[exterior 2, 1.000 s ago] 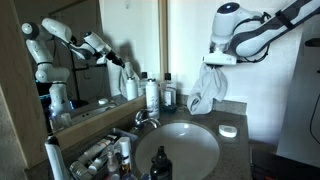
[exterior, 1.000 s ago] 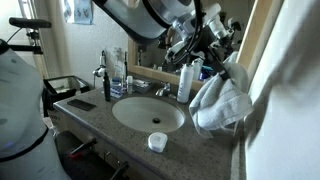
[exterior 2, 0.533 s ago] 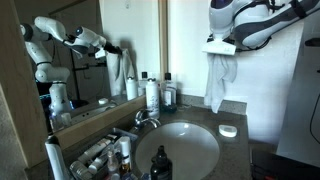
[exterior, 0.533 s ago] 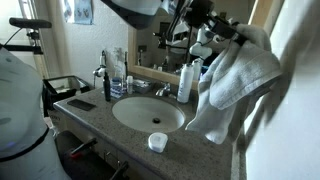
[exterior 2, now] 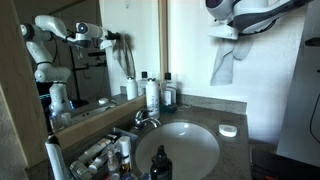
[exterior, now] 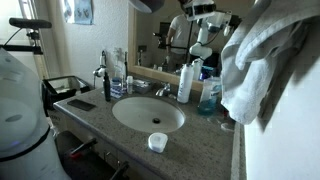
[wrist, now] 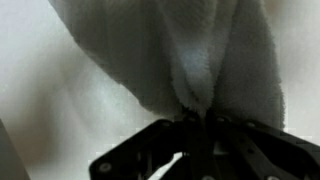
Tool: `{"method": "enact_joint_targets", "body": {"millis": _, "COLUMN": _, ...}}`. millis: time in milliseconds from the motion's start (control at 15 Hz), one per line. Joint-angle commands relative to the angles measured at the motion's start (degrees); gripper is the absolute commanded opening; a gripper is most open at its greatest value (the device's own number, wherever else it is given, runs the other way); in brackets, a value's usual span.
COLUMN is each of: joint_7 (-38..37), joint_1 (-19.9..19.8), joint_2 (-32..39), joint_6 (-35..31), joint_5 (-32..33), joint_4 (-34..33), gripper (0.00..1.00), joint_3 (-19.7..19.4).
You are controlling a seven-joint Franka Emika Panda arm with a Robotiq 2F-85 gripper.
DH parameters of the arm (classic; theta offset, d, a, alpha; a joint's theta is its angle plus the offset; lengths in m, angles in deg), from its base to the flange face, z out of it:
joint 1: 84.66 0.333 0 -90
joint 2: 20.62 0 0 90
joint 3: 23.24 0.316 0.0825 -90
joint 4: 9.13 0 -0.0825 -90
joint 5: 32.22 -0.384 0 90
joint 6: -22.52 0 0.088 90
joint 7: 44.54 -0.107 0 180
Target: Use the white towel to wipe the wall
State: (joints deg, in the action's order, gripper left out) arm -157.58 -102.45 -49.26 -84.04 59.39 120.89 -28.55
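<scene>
The white towel (exterior: 262,62) hangs from my gripper, high above the right end of the counter. In an exterior view it hangs against the white wall (exterior 2: 268,95) as a narrow fold (exterior 2: 224,62). My gripper (exterior 2: 228,30) is shut on the towel's top edge. In the wrist view the towel (wrist: 185,50) fills the upper frame, pinched between my black fingers (wrist: 197,118). The wall (exterior: 290,140) rises on the right behind the towel.
A granite counter (exterior: 110,135) holds a white sink (exterior: 148,113), a faucet (exterior: 161,90), a soap bottle (exterior: 186,82), a blue bottle (exterior: 209,96) and a small white container (exterior: 157,142). A mirror (exterior 2: 75,60) lines the back. Several bottles stand by the faucet (exterior 2: 152,95).
My gripper has risen with the towel, from well above the counter up to the top of the frame, and moved toward the wall. The towel now hangs stretched out.
</scene>
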Motion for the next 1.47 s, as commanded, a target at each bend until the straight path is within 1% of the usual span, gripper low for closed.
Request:
{"method": "enact_joint_targets", "body": {"millis": 0, "joint_7": -2.67, "joint_1": 2.03, "joint_2": 3.08, "joint_6": 6.34, "joint_5": 4.73, "joint_4": -2.75, "gripper": 0.06, "joint_3": -3.5}}
{"method": "enact_joint_targets", "body": {"millis": 200, "joint_7": -5.14, "joint_1": 3.11, "joint_2": 2.69, "joint_6": 10.04, "joint_5": 5.62, "joint_4": -1.52, "gripper": 0.06, "joint_3": -5.47}}
{"method": "enact_joint_targets", "body": {"millis": 467, "joint_7": -8.45, "joint_1": 5.05, "joint_2": 3.99, "joint_6": 12.82, "joint_5": 7.05, "joint_4": -2.79, "gripper": 0.06, "joint_3": -5.68}}
{"method": "enact_joint_targets", "body": {"millis": 733, "joint_7": -10.73, "joint_1": 7.78, "joint_2": 7.47, "joint_6": 10.76, "joint_5": 9.21, "joint_4": -6.17, "gripper": 0.07, "joint_3": -5.68}}
{"method": "enact_joint_targets", "body": {"millis": 1000, "joint_7": -9.95, "joint_1": 9.9, "joint_2": 13.11, "joint_6": 7.73, "joint_5": 8.53, "joint_4": -8.98, "gripper": 0.07, "joint_3": -6.45}}
{"method": "enact_joint_targets", "body": {"millis": 1200, "joint_7": -9.23, "joint_1": 9.44, "joint_2": 16.1, "joint_6": 5.3, "joint_5": 7.14, "joint_4": -8.36, "gripper": 0.06, "joint_3": -7.35}}
{"method": "enact_joint_targets", "body": {"millis": 1400, "joint_7": -8.73, "joint_1": 8.47, "joint_2": 16.88, "joint_6": 4.06, "joint_5": 4.51, "joint_4": -6.07, "gripper": 0.06, "joint_3": -8.55}}
